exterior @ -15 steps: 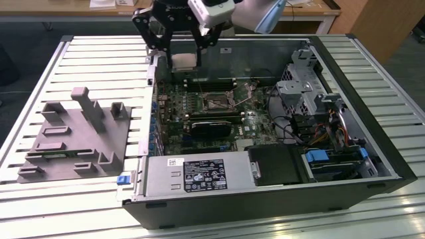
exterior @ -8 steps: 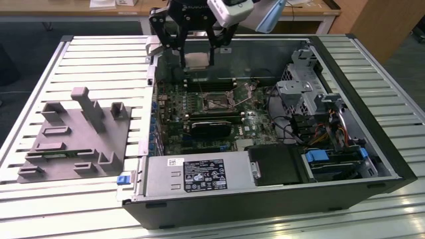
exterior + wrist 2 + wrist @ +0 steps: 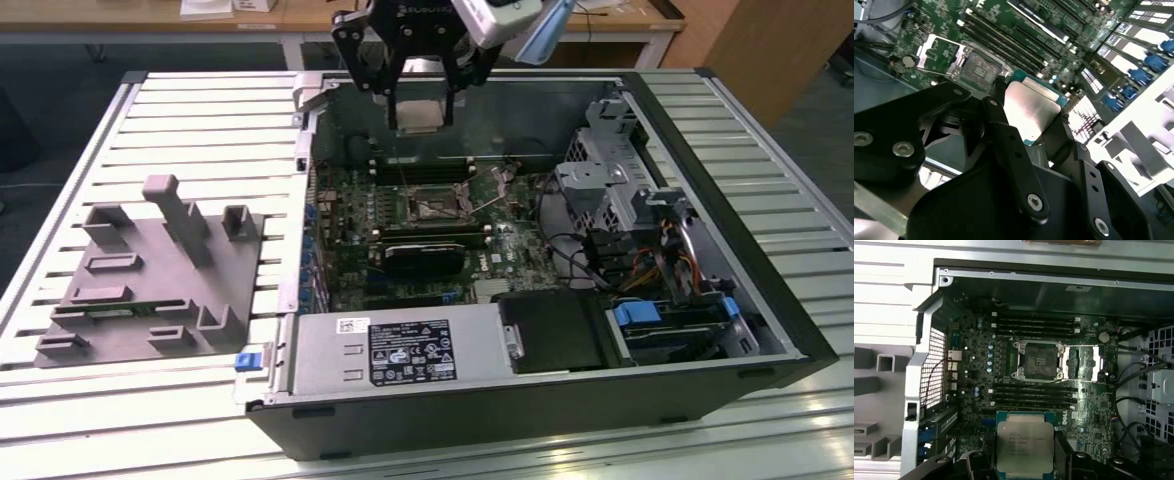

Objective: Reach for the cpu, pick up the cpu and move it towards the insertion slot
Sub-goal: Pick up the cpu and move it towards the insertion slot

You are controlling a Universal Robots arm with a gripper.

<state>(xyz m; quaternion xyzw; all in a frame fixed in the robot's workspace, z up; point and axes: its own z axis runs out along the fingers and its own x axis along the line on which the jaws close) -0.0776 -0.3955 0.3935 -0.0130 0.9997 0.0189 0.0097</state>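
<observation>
Closest to the exterior view stands the open computer case [image 3: 534, 400], lying on a slatted table [image 3: 80, 200] with a grey plastic fixture [image 3: 140, 285] off to the exterior view's left; above the case's far wall hangs the gripper [image 3: 422, 95], its black fingers clamped on the cpu [image 3: 419, 113], a pale square held in the air well above the insertion slot [image 3: 437, 208] on the green motherboard [image 3: 400, 250]. From the second wrist view, the black fingers [image 3: 1014, 160] fill the foreground, pinching the chip [image 3: 1031, 110] by its edges; its top is bright brushed silver, with a teal-green rim peeking out along one side, and the open socket [image 3: 976, 67] with its metal frame lies beyond it. Seen in the first wrist view, the cpu [image 3: 1025, 440] shows a silver lid with faint print on a green board edge, apart from the dark square socket [image 3: 1040, 360], whose load plate [image 3: 1081, 362] is swung open beside it
</observation>
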